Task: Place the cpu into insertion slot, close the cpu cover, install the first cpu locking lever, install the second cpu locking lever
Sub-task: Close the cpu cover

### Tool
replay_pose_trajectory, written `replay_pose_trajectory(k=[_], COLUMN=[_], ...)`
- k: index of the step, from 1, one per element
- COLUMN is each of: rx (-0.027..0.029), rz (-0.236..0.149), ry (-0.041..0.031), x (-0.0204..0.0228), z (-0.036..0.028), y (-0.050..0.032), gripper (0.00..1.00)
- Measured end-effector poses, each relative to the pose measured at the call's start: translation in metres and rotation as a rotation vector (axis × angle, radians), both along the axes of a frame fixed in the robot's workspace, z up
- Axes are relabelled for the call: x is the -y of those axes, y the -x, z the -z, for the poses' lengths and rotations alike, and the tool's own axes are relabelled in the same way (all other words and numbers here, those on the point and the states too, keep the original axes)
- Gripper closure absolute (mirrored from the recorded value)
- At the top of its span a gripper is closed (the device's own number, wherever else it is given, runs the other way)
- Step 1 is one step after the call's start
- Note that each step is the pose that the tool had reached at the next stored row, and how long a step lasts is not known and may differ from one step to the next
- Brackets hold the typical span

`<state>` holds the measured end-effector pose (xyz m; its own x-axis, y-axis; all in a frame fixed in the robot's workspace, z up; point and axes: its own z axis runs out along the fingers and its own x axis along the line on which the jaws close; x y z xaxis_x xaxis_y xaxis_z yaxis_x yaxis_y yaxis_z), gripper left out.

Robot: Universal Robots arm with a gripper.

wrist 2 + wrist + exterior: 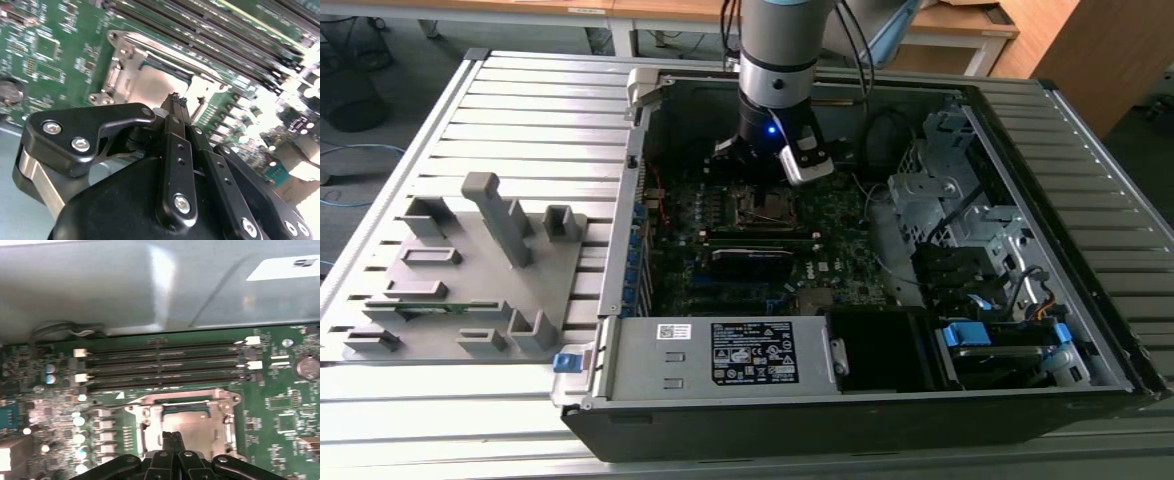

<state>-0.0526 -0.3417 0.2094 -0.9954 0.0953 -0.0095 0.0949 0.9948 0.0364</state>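
My hand [172, 439], pressed together and empty, hovers at the cover's [185, 396] edge; the cpu [192, 422] sits toward six o'clock in the exterior view.

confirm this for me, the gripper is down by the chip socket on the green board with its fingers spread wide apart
Not quite. The gripper is down by the socket on the green board, but its fingers are pressed together, not spread wide apart. The first wrist view shows the two tips touching with no gap.

gripper [175, 101] — closed | tip over cpu [154, 84] | cpu cover [127, 50] framing it
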Motion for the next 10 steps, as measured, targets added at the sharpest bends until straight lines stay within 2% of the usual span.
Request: replay_pose_trajectory(k=[4,8,10], rx=[0.0,0.0,0.0], rz=[0.0,0.0,0.0], ry=[0.0001,0.0001,0.0002], x=[0.0,0.0,0.0], z=[0.0,-0.0002,-0.0022], y=[-0.0091,-0.0099,-0.0099], gripper=[0.89,0.89,0.89])
